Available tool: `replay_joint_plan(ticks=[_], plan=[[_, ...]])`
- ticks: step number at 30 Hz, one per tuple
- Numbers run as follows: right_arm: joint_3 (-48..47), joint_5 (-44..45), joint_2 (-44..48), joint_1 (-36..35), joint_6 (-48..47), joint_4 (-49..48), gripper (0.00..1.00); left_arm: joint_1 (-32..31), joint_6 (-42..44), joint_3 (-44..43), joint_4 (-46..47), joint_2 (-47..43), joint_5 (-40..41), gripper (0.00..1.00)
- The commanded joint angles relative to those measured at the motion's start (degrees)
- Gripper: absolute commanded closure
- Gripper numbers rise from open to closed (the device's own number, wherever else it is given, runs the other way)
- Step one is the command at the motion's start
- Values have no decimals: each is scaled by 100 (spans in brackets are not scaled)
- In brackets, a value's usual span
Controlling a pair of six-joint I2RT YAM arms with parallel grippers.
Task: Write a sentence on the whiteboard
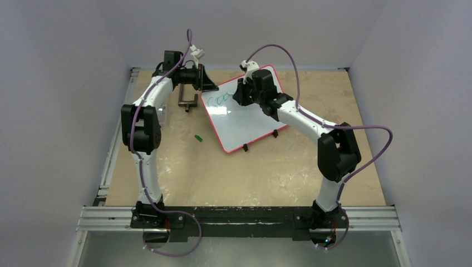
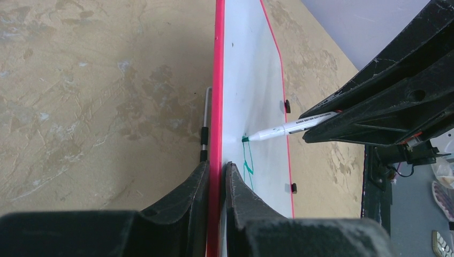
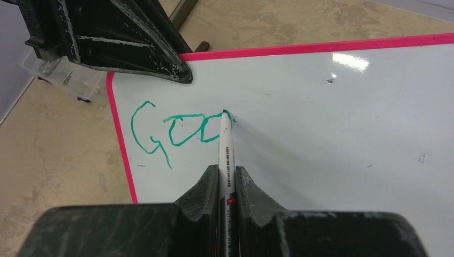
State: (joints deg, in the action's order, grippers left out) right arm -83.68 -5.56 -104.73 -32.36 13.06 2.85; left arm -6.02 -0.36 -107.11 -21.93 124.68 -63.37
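Whiteboard (image 1: 240,125) sat upper centre in top view, left gripper (image 2: 217,175) clamped on its edge, right gripper (image 3: 227,179) pinching marker (image 3: 227,152); a slipping board could skew the sentence (image 3: 176,131).

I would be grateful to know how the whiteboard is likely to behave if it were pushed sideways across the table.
Probably stiff: the whiteboard looks flat although the left gripper pinches only its edge. It seems thin, so likely light. With a glossy face and only small clip feet along one edge, it might slide or pivot easily if released.
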Motion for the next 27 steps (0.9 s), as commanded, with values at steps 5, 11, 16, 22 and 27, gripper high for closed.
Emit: replay_joint_plan(ticks=[5, 11, 16, 22, 27], plan=[[-181, -287, 152, 13, 35, 33, 100, -101, 273, 67, -11, -268, -17, 100], [-124, -154, 380, 20, 44, -3, 100, -101, 282, 80, -13, -294, -17, 100], [186, -36, 532, 175, 164, -237, 100, -101, 282, 84, -15, -298, -18, 100], [301, 55, 553, 365, 241, -251, 100, -101, 282, 93, -4, -304, -34, 100], [231, 86, 453, 415, 284, -253, 100, -101, 278, 103, 5, -302, -35, 100]])
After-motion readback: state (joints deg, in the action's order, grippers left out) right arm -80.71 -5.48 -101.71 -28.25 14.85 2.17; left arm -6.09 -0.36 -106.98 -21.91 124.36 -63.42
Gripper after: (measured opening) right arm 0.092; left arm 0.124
